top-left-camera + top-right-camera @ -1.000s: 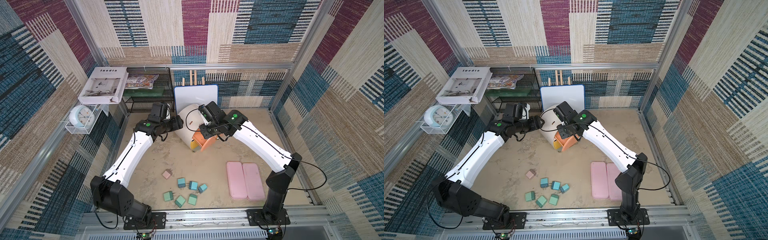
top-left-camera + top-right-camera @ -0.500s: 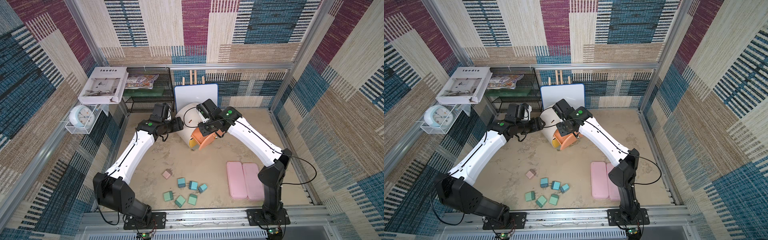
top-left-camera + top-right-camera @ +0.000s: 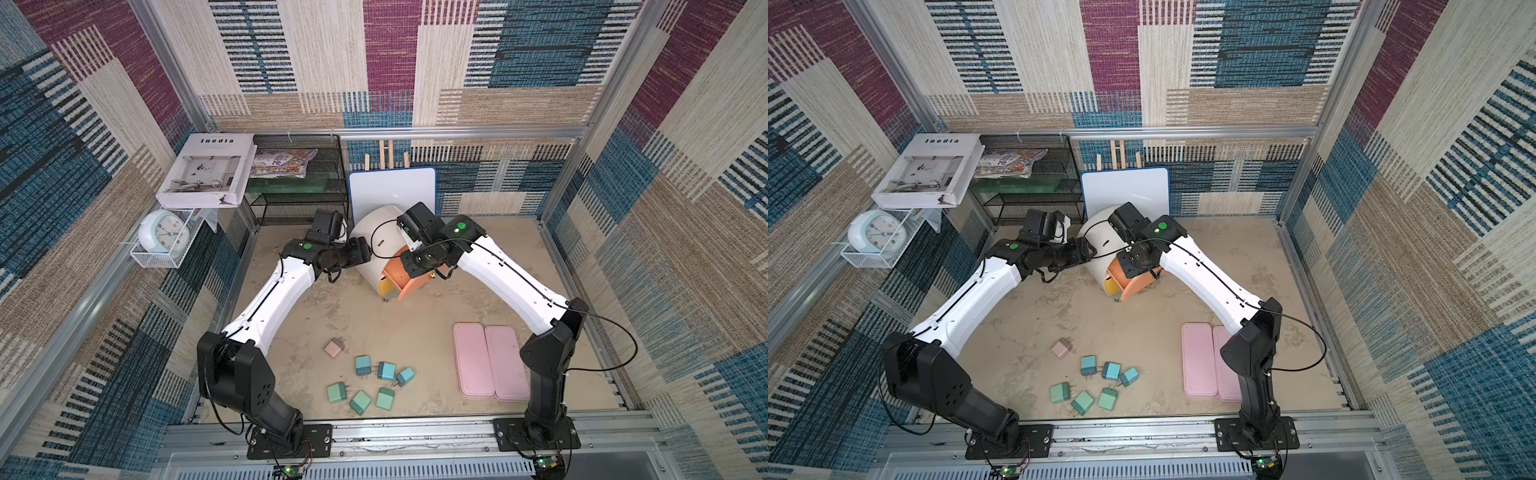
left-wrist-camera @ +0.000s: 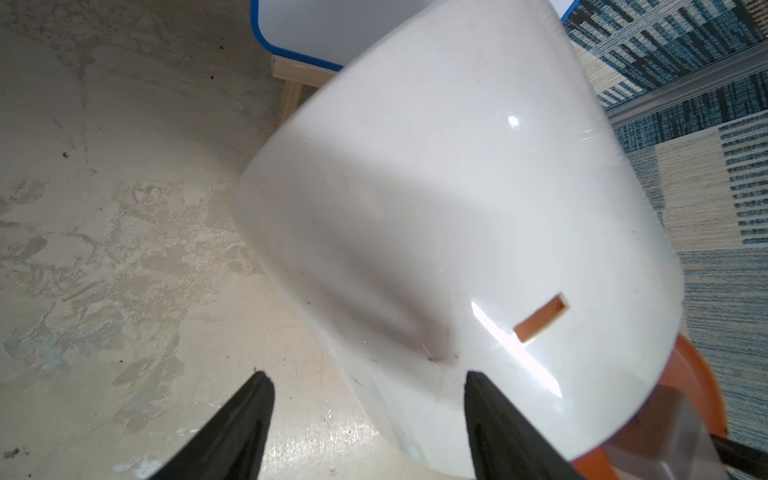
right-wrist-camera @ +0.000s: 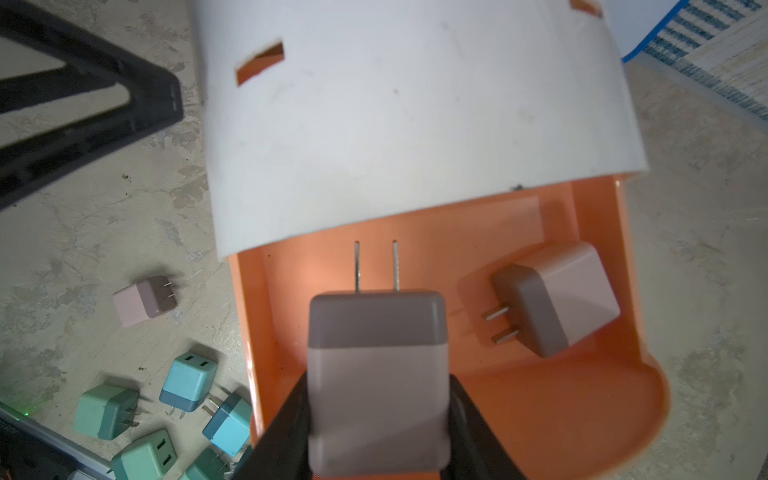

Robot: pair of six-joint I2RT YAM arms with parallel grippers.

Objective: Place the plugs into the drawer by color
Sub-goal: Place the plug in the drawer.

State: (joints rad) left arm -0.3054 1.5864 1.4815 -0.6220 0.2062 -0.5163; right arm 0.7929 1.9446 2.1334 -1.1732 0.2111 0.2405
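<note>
left arm (image 3: 270,303) and right arm (image 3: 511,282): white link shells, black joints and bases. green dot (image 3: 307,246) on each. black cable (image 3: 634,347) along each, looping loose near base. base plates (image 3: 507,436) black, screwed. left end effector (image 4: 365,374): fingers (image 4: 241,424) black, tapered.

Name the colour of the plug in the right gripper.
The plug is dusty pink, darker brownish at the prongs; clearest in the right wrist view.

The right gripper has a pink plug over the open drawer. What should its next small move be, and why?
Probably open the right gripper and let the held plug drop. It hangs over a bare part of the open orange drawer, beside the second pink plug already lying there, so the color matches and nothing seems to block it.
</note>
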